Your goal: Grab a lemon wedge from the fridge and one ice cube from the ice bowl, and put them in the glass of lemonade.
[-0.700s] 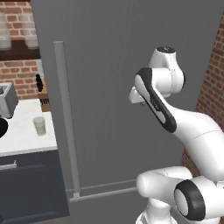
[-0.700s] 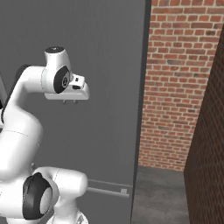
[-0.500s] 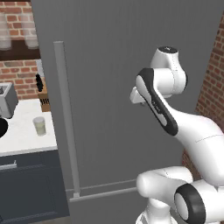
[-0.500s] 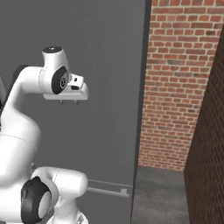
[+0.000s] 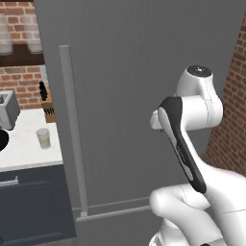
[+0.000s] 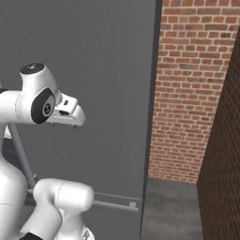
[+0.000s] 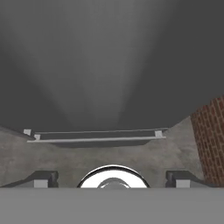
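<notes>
Our arm has drawn back slightly toward its base while we face the shut fridge (image 5: 125,86), gripper (image 7: 113,178) fingertips spread wide apart.

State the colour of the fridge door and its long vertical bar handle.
The fridge door is dark grey; its vertical bar handle is lighter grey, clearest in the left base view.

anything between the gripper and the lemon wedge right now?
Yes: the fridge door is shut, so the wedge inside is out of sight behind it. The gripper faces the door panel with its jaws apart, not on the vertical handle. The glass of lemonade stands on the counter left of the fridge.
</notes>
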{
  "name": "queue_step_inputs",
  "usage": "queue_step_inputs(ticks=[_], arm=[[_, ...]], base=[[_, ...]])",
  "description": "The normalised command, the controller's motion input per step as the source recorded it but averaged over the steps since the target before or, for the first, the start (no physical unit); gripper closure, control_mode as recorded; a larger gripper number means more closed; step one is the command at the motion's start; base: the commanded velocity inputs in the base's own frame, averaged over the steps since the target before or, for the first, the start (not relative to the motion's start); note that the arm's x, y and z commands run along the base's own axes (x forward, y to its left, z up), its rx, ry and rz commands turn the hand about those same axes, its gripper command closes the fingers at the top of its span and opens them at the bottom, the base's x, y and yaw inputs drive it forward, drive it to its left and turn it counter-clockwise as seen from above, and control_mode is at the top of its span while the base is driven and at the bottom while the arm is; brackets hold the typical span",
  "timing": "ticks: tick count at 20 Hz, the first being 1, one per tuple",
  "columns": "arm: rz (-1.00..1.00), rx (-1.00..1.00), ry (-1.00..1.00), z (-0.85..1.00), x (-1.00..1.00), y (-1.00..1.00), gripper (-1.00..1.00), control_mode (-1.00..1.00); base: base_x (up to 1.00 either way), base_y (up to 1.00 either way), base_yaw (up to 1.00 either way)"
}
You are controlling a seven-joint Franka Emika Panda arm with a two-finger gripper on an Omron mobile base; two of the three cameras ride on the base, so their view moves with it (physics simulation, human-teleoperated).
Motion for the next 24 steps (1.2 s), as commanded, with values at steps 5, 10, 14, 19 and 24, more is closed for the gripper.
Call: queue_step_inputs(ticks=[5, 10, 14, 19, 24], arm=[[-0.1, 0.05, 0.06, -0.13, -0.33, -0.05, -1.0, -1.0], [0.01, 0.0, 0.0, 0.0, -0.02, 0.04, -1.0, 1.0], [0.0, 0.0, 0.0, 0.0, 0.0, 0.0, -1.0, 1.0], [0.0, 0.0, 0.0, 0.0, 0.0, 0.0, -1.0, 1.0], [0.0, 0.0, 0.0, 0.0, 0.0, 0.0, -1.0, 1.0]], base=[[0.0, 0.0, 0.0], [-0.13, 0.06, 0.02], [-0.64, 0.89, 0.02], [-0.05, 0.99, -0.25], [0.29, 0.89, -0.33]])
